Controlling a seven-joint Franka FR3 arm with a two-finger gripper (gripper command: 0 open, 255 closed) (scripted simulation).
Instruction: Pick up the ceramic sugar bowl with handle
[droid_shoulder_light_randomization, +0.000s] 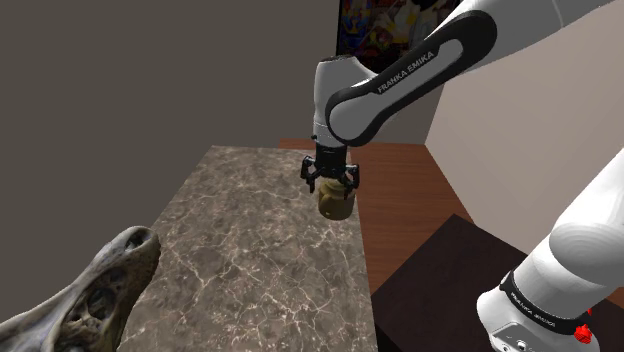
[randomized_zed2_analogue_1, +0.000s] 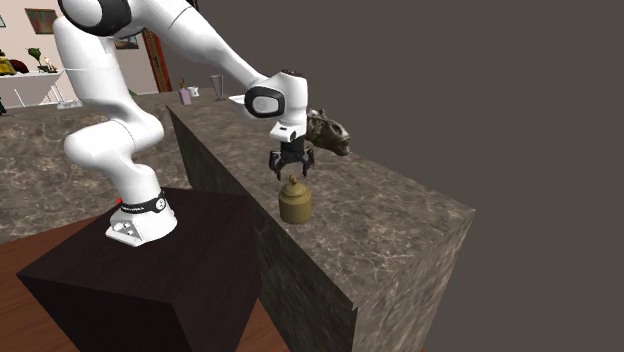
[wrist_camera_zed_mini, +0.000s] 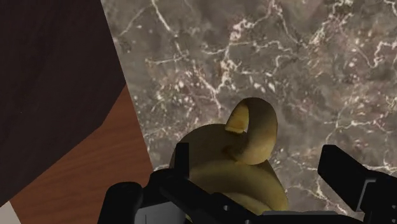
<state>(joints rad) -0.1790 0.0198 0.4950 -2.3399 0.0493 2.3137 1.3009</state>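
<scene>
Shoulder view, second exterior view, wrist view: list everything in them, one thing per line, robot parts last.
Olive-tan rounded sugar bowl with loop handle: one, olive-tan, at the countertop's edge beside the stand, under the jaws.
Veined marble countertop: one, grey-brown, long slab.
Skull-like carved figure: one, mottled grey-brown, on the countertop, apart from the bowl.
Box stand: one, dark brown, against the counter.
Wooden floor: one, reddish-brown, beside the counter.
Robot arm: one, white with dark joints, reaching over the countertop.
Jaws: two, black, open, standing either side of the bowl's top.
</scene>
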